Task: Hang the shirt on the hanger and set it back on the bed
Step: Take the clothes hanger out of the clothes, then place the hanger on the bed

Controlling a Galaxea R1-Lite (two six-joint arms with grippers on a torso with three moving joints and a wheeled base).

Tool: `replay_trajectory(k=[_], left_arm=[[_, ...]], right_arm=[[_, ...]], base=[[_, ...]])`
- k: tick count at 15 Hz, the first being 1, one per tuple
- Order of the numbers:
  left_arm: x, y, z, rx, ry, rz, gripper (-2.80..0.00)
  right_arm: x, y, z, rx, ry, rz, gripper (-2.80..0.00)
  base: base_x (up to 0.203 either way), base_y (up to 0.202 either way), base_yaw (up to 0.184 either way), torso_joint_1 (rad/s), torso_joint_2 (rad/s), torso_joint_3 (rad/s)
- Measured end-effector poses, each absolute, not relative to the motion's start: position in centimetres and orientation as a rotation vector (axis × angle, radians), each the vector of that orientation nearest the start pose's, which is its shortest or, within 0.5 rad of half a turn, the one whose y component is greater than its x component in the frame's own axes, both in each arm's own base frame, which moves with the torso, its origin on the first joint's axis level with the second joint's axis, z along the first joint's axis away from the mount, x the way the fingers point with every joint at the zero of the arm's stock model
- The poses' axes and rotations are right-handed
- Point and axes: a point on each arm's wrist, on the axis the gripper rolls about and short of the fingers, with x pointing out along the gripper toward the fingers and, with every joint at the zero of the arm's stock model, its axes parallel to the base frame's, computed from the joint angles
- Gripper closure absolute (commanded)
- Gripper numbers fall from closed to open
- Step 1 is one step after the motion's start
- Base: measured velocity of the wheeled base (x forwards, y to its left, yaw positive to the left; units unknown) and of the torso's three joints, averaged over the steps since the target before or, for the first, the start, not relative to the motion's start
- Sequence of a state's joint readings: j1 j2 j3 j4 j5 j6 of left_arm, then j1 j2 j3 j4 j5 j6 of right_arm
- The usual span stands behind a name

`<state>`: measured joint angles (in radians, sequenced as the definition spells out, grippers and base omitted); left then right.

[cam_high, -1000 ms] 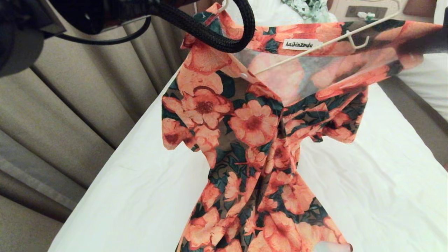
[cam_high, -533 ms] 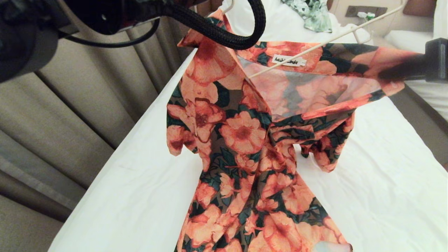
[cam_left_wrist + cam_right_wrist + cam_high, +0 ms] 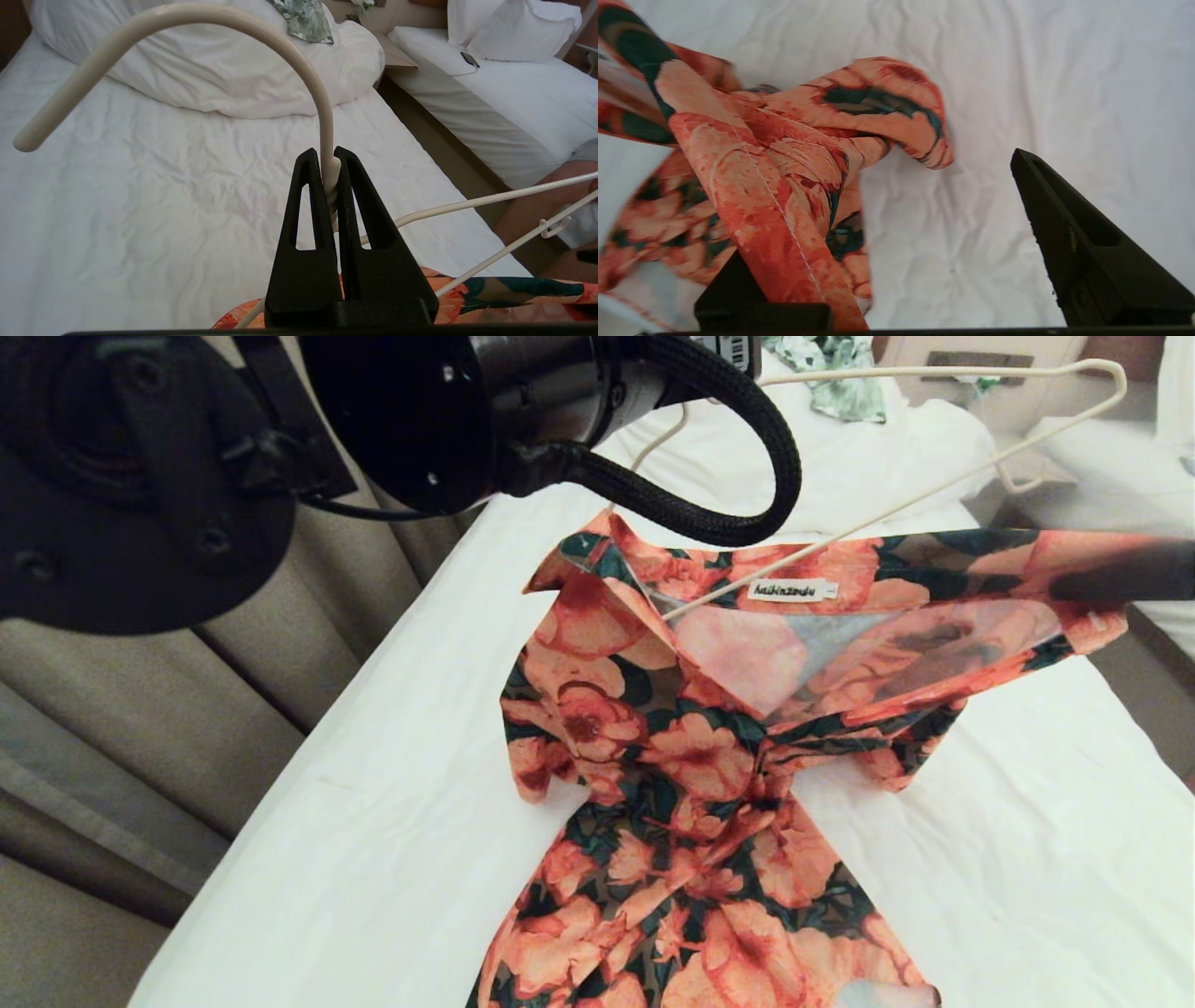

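Observation:
The flowered shirt point(image 3: 691, 756) hangs above the bed point(image 3: 373, 784), its hem trailing on the sheet. My left gripper point(image 3: 325, 156) is shut on the neck of the cream hanger point(image 3: 322, 116), just under the hook. One hanger arm point(image 3: 934, 490) runs down under the collar. The hanger's right end stands bare above the shirt's right shoulder. My right gripper point(image 3: 896, 158) is open at the right. The shoulder cloth point(image 3: 752, 186) drapes over one finger and hides it; the other finger point(image 3: 1064, 233) is bare. The shirt's right shoulder is stretched out towards it point(image 3: 1074, 569).
A bunched white duvet point(image 3: 840, 457) lies at the bed's head with a green-and-white garment point(image 3: 831, 373) on it. A second bed point(image 3: 514, 93) stands across a narrow gap on the right. Curtains point(image 3: 140, 709) hang along the left. My left arm point(image 3: 448, 420) blocks the upper left.
The shirt's collar has dropped lower in the head view. The hanger's right end has come fully into view above the right shoulder. My left arm has swung further into view.

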<state>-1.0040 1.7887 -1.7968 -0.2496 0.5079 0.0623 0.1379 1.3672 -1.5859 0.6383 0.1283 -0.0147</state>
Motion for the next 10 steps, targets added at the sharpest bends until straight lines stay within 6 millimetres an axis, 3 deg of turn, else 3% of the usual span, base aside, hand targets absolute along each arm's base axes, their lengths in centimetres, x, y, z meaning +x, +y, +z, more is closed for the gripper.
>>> replay_trajectory(k=[6,7,10], left_arm=[[19.4,-28.5,38.5,-0.107,-0.176,-0.473,0.0],[19.4,-28.6,38.4,-0.107,-0.174,-0.473,0.0],[19.6,-28.8,37.9,-0.118,-0.158,-0.474,0.0]], right_arm=[[19.2,3.2,33.9,0.309,0.45,0.505,-2.8],[19.4,3.2,33.7,0.354,0.445,0.51,0.0],[19.4,3.0,33.4,0.343,0.418,0.497,0.0]], base=[[0.0,0.0,0.0,0.0,0.0,0.0],[0.0,0.0,0.0,0.0,0.0,0.0],[0.0,0.0,0.0,0.0,0.0,0.0]])
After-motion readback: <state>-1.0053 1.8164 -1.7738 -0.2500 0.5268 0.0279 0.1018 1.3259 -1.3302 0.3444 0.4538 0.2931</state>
